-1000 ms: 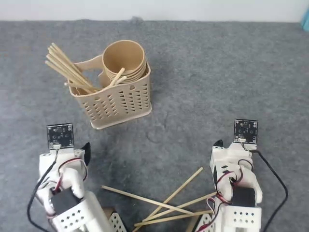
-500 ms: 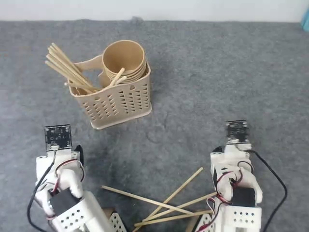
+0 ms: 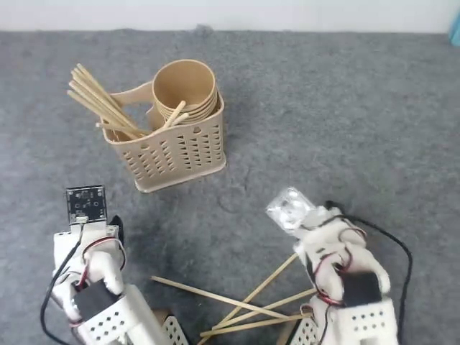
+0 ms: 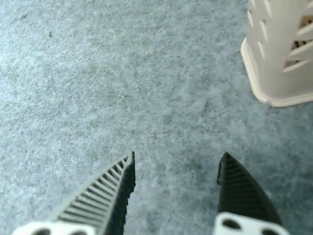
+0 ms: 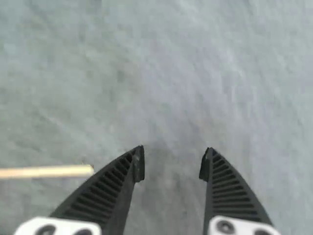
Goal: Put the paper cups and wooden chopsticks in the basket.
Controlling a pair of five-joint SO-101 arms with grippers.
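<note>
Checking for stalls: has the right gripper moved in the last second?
Yes. The right gripper swung sideways toward the basket, ending beside a loose chopstick.

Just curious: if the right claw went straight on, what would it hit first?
Probably the bare grey mat. The open right claw points at it; a chopstick end lies just beside its line.

Basket [image 3: 172, 154] of matt plastic, cups [image 3: 185, 88] of smooth paper, chopsticks [image 3: 100, 104] of bare wood, table cover [image 3: 345, 108] of rough cloth.

Soft, even light; faint shadow at the foot of the basket [image 3: 175, 152].
</note>
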